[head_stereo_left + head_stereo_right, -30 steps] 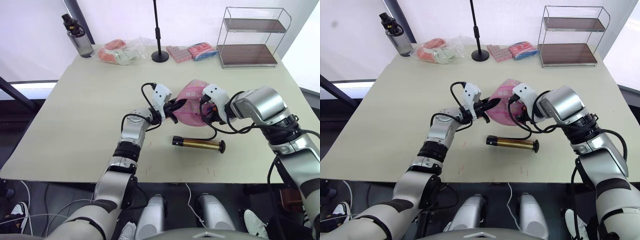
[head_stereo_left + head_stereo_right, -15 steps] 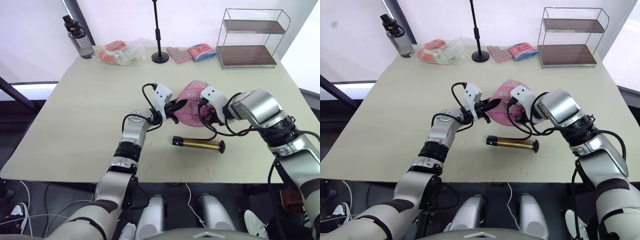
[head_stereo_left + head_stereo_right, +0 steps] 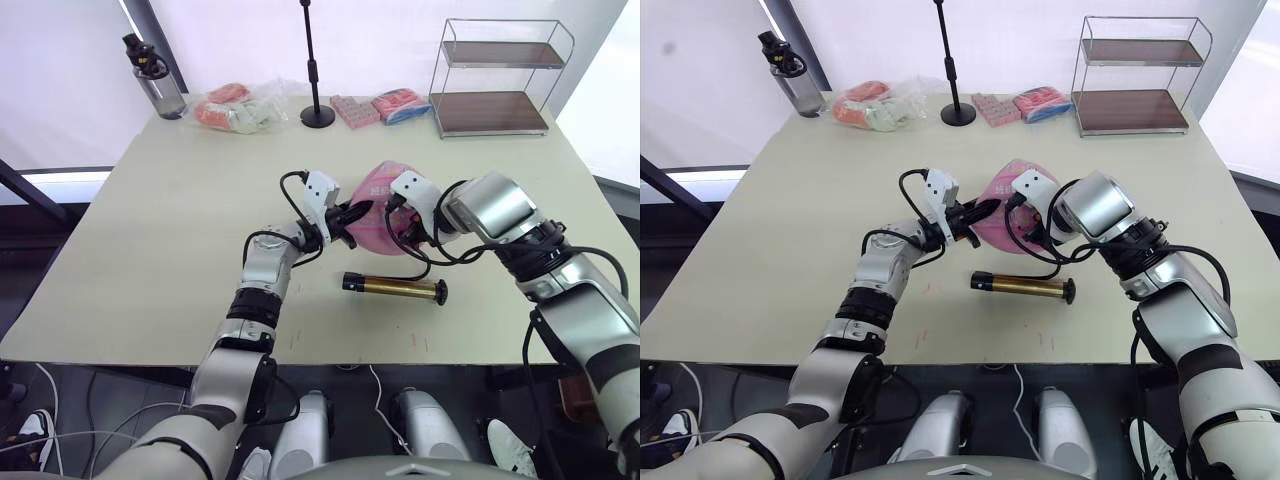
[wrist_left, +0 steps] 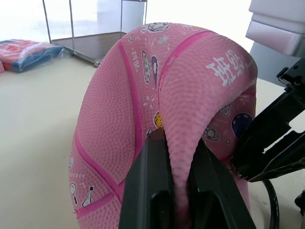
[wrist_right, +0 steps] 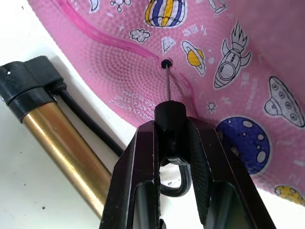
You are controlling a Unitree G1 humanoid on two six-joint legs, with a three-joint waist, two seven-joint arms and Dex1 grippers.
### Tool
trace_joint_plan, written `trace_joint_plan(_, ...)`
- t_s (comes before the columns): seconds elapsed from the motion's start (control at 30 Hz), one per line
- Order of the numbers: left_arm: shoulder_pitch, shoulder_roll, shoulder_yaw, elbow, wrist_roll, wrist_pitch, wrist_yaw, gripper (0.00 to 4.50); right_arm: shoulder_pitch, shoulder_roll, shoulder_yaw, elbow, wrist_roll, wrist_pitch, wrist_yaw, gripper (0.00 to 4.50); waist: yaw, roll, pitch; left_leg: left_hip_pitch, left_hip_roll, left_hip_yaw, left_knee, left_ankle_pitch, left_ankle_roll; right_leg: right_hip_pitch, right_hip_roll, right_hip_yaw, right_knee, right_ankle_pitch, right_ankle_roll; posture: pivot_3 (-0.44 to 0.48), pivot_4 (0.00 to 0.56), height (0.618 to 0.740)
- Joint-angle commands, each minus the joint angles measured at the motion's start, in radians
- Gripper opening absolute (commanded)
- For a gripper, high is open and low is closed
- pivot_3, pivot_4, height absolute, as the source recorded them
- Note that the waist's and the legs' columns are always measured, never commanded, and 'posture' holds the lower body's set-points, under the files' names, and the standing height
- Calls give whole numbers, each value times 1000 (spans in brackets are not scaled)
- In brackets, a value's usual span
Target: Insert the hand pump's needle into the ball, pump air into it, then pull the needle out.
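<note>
"MADE IN CHINA" (ball (image 5: 228, 62))

Needle (image 5: 167, 82) tip at ball (image 5: 228, 57) valve

From the head we are looking forward and down over the table (image 3: 130, 250), both eyes sharing nearly the same scene. Our left wrist camera is sitting close against the ball (image 4: 157, 95); our right wrist camera is viewing that ball's valve side and the hand pump (image 5: 62, 138), at 8 o'clock.
</note>
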Motion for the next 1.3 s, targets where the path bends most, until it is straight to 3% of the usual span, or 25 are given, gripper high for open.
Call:
trace_joint_plan(0.03, 15, -59, -63, -39, -25, 42, -49, 49, -11, 60, 6, 32, -2, -39, 5, 305, 0, 0, 0, 0, 0, 0, 0, 0, 0, 0, 0, 0, 0, 0, 0, 0, 150, 731)
trace_joint_plan(0.83, 58, -84, -66, -93, -36, 130, -51, 49, -85, 250, -168, 212, -83, -113, -73, 305, -23, -2, -2, 12, 3, 0, -3, 0, 0, 7, 6, 3, -1, 0, 0, 0, 150, 731)
trace_joint_plan(1.3, 69, -91, -68, -101, -35, 140, -48, 49, -69, 292, -236, 203, -90, -207, -93, 305, -32, -2, -2, 13, 4, 0, -5, 0, 0, 7, 7, 4, -1, 0, 0, 0, 150, 731)
